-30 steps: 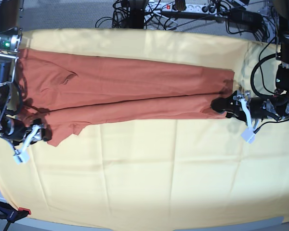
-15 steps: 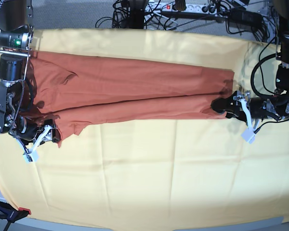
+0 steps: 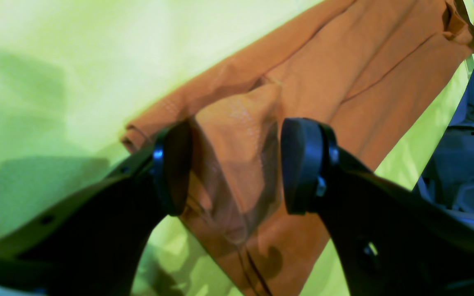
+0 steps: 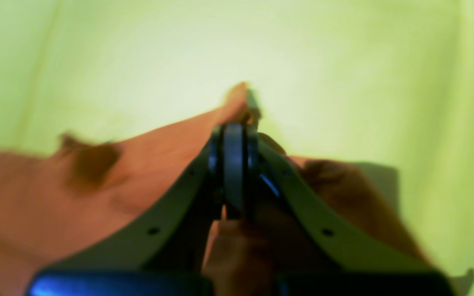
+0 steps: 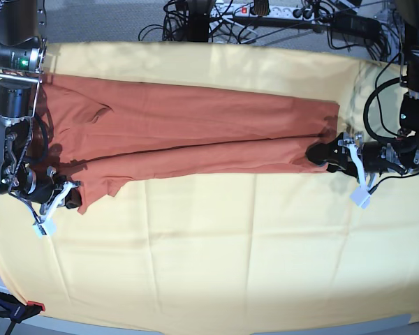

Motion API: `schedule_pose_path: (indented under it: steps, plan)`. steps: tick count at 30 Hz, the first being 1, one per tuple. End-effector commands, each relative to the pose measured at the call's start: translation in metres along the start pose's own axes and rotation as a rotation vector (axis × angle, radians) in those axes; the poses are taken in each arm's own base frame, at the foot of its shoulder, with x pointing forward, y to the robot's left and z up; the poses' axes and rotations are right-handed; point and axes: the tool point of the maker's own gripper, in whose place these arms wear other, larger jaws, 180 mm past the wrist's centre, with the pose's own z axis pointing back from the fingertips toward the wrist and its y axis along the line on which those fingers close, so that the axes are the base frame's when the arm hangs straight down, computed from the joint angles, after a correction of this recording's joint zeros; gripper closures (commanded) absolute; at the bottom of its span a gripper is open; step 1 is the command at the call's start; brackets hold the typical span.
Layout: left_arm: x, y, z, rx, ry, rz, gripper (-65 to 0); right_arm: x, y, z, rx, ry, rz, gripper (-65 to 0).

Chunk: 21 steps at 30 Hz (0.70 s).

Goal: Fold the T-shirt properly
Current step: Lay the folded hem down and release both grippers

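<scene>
The rust-orange T-shirt point(image 5: 195, 125) lies folded into a long band across the far half of the pale yellow cloth point(image 5: 230, 265). My right gripper point(image 5: 71, 199) is at the shirt's near left corner. In the right wrist view it point(image 4: 233, 135) is shut on the shirt point(image 4: 35, 205), and a tip of fabric sticks out past the pads. My left gripper point(image 5: 320, 155) is at the shirt's near right corner. In the left wrist view it point(image 3: 239, 164) is open, its jaws apart on either side of a raised fold of the shirt point(image 3: 364, 61).
Cables and a power strip point(image 5: 265, 14) run along the back edge. A red clamp point(image 5: 33, 305) sits at the front left corner. The yellow cloth also shows in the wrist views point(image 3: 56, 61) point(image 4: 344, 61). Its near half is bare.
My right gripper has moved a little to the right and closed on the shirt's left corner. The left arm has not moved.
</scene>
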Motion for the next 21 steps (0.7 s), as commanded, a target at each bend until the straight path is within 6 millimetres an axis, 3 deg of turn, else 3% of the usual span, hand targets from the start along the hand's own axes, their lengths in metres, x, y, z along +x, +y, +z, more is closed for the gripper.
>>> schedule_pose_path:
  steps: [1, 10, 21]
  plan:
    - [0.016, 0.001, 0.010, 0.009, -0.043, -0.031, -36.0, 0.028, -0.004, 0.013, 0.002, -0.061, 0.027, 0.0]
    - [0.016, 0.001, 0.010, 0.009, -0.042, -0.031, -36.0, 0.037, 0.004, 0.046, 0.019, -0.069, 0.103, 0.0]
    - [0.017, 0.001, 0.010, 0.009, -0.043, -0.031, -36.0, -0.028, 0.020, 0.075, 0.018, 0.066, 0.220, 0.0]
